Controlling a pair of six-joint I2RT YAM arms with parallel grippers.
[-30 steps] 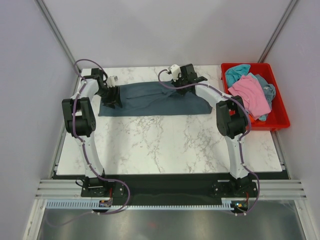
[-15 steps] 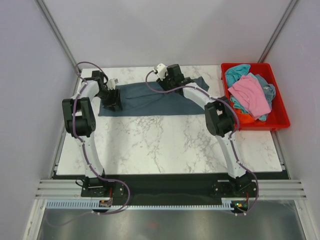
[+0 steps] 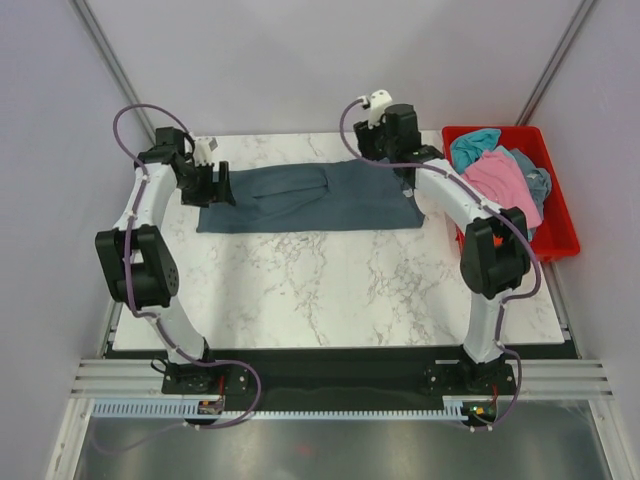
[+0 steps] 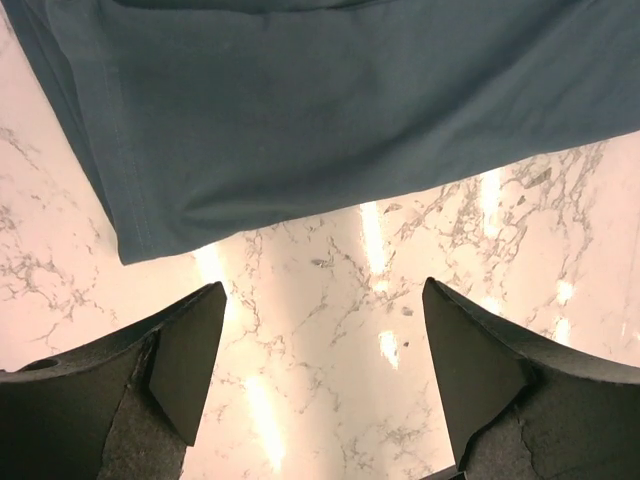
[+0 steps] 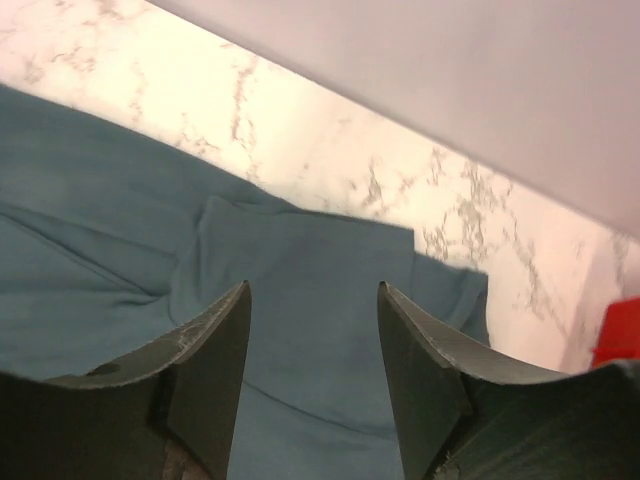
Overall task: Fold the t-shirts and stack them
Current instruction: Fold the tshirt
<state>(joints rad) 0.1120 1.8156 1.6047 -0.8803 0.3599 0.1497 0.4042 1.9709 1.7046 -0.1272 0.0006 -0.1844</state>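
A dark slate-blue t-shirt (image 3: 310, 197) lies flat as a long folded strip across the back of the marble table (image 3: 330, 290). My left gripper (image 3: 225, 188) stands open just off the shirt's left end. In the left wrist view its fingers (image 4: 190, 345) frame bare marble, with the shirt's hem (image 4: 300, 100) beyond the tips. My right gripper (image 3: 400, 158) hovers open above the shirt's right end, and nothing is between its jaws; the shirt (image 5: 300, 290) lies below them. A pink t-shirt (image 3: 500, 187) and a teal t-shirt (image 3: 475, 143) sit bunched in the bin.
The red plastic bin (image 3: 560, 232) stands at the table's right edge, close to the right arm; its corner (image 5: 620, 335) shows in the right wrist view. Grey walls enclose the back and sides. Marble in front of the shirt is bare.
The right gripper opened, let go of the shirt and rose toward the back right. The left gripper opened wider and drew back left off the shirt's end. The shirt now lies flat.
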